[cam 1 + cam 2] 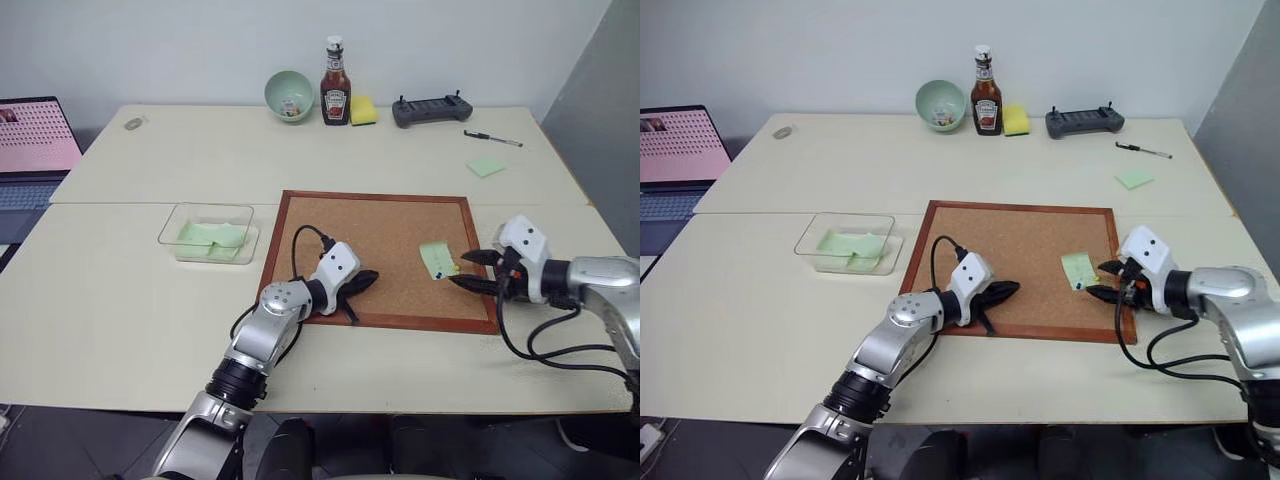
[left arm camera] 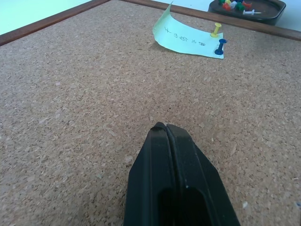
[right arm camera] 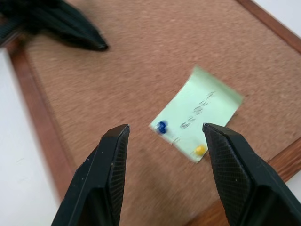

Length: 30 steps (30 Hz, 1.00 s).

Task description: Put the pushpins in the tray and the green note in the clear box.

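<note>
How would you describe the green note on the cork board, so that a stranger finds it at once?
Look at the cork board in the table's middle. Near its right edge lies the green note, a pale square with handwriting, fixed by a blue pushpin and a yellow pushpin; the notes in the clear box are unpinned.

The left gripper is held low and nearly level, its two black fingers pressed together, with the forearm angled forward and to the right. The right gripper is pointed leftward and slightly downward, its fingers spread apart, the wrist bent inward.
</note>
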{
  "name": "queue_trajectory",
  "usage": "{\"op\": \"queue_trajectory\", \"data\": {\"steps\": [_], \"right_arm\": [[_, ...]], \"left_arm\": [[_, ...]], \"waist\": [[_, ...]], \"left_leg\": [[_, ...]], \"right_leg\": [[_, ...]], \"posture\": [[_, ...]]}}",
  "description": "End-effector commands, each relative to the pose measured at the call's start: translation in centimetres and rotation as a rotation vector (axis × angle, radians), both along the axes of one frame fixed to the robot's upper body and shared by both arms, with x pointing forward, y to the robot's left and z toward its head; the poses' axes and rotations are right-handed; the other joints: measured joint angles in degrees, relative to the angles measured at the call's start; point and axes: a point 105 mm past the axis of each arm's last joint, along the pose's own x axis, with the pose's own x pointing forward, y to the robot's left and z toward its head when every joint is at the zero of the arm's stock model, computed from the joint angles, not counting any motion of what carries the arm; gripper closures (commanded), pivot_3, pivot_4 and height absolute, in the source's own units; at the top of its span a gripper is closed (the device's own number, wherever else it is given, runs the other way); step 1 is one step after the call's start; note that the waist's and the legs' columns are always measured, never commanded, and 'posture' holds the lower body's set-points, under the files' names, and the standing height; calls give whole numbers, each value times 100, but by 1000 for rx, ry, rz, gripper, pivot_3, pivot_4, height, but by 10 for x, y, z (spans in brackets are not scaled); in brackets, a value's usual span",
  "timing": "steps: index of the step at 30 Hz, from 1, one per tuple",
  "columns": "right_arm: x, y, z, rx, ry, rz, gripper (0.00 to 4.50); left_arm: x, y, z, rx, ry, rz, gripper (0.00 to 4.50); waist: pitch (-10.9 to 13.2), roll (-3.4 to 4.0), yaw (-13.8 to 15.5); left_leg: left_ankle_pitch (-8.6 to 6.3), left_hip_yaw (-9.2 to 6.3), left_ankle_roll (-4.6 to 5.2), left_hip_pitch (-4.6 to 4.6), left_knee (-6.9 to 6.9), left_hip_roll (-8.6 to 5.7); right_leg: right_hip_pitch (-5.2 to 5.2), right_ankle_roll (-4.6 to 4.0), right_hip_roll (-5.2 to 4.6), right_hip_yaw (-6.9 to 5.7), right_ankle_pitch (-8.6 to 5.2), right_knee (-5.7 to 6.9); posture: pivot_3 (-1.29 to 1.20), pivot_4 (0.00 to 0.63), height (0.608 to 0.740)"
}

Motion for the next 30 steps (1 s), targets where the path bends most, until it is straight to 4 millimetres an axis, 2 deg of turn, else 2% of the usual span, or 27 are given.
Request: {"op": "queue_trajectory", "data": {"steps": [1, 12, 15, 25, 26, 30], "right_arm": [[11, -5, 4, -32, -61, -12, 1868], [20, -15, -8, -38, -43, -31, 1868], [20, -14, -10, -36, -37, -30, 2307], [19, -16, -9, -28, -31, -38, 4331], [19, -16, -8, -24, -31, -40, 4460], [19, -17, -3, -7, -32, -47, 4460]], "left_arm": [[-7, -1, -19, 40, 58, -3, 4500], [-7, 3, -20, 39, 60, 20, 4500], [-8, 4, -20, 40, 61, 22, 4500], [-8, 5, -20, 41, 61, 26, 4500], [-8, 5, -21, 42, 62, 25, 4500], [-8, 4, -21, 43, 64, 24, 4500]], "waist": [[1, -1, 5], [0, 0, -6], [0, 0, -12], [0, 0, -16], [0, 0, -16], [0, 0, -15]], "left_leg": [[0, 0, 0, 0, 0, 0], [0, 0, 0, 0, -1, 1], [0, 0, 0, 0, -1, 1], [0, 0, 0, 0, -2, 1], [0, 0, 0, 0, -2, 1], [0, 0, 0, 0, -2, 1]], "right_leg": [[0, 0, 0, 0, 0, 0], [-1, -1, 0, 1, 0, 0], [-1, -1, 0, 1, 0, 0], [-2, -1, 0, 1, 0, 0], [-3, -1, 0, 1, 0, 0], [-2, -1, 0, 1, 0, 0]], "posture": [[0, 150, 740], [0, 150, 740], [0, 150, 740], [0, 150, 740], [0, 150, 740], [0, 150, 740]]}}
